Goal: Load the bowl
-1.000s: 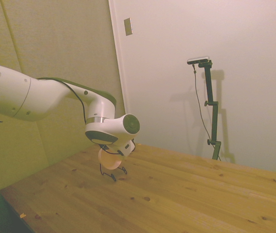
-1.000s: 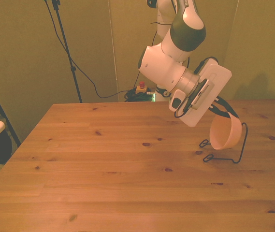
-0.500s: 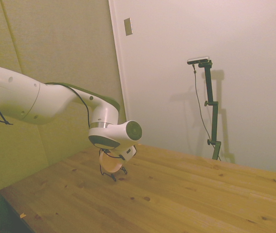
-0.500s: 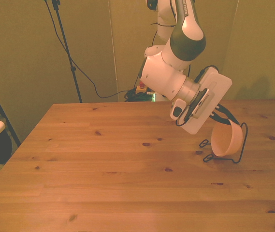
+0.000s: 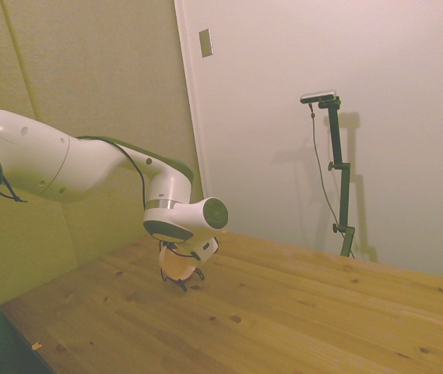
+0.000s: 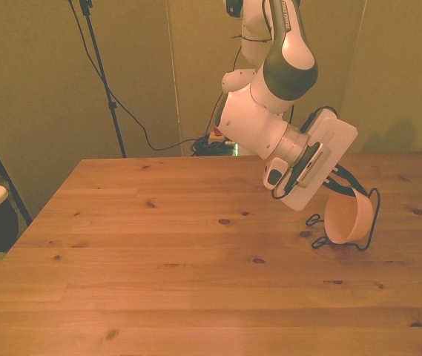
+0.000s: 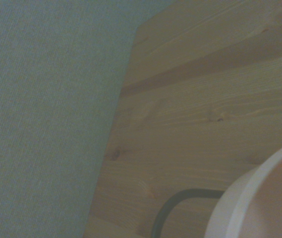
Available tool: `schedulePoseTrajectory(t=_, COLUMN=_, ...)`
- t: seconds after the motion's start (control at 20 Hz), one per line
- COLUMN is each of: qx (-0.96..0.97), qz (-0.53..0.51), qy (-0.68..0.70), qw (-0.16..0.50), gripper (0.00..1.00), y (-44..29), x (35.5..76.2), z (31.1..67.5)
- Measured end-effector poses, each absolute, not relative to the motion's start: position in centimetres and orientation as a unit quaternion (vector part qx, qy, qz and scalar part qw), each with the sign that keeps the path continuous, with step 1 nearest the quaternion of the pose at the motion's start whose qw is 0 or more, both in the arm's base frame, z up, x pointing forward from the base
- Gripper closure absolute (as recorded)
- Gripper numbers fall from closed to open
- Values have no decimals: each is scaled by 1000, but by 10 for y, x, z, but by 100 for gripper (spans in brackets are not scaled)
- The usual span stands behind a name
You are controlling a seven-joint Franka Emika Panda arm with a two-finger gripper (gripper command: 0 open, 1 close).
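Table [image 6: 159, 282]; one bowl [image 6: 342, 219]; one rack [image 6: 372, 222]

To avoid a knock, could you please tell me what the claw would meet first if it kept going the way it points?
Probably the rack or the table beneath; depth is unclear.

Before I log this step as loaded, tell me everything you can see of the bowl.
The bowl is small, round, salmon-pink, smooth like plastic. It stands on edge, tilted, inside the thin black wire rack near the front view's right side of the table. The gripper is right above its rim; contact cannot be judged. The wrist view shows only its pale rim.
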State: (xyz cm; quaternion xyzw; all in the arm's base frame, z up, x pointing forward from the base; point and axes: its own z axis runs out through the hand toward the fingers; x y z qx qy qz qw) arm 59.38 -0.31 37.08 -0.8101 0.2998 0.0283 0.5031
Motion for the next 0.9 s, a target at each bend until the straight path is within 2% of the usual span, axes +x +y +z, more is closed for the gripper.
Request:
schedulePoseTrajectory(t=0.25, qx=-808, qz=26, qy=300, qw=506, gripper=0, y=-4, x=594, z=373)
schedulePoseTrajectory(t=0.5, qx=-805, qz=-4, qy=303, qw=510, gripper=0, y=-25, x=582, z=414)
schedulePoseTrajectory(t=0.9, qx=-846, qz=-19, qy=357, qw=395, gripper=0, y=-66, x=490, z=482)
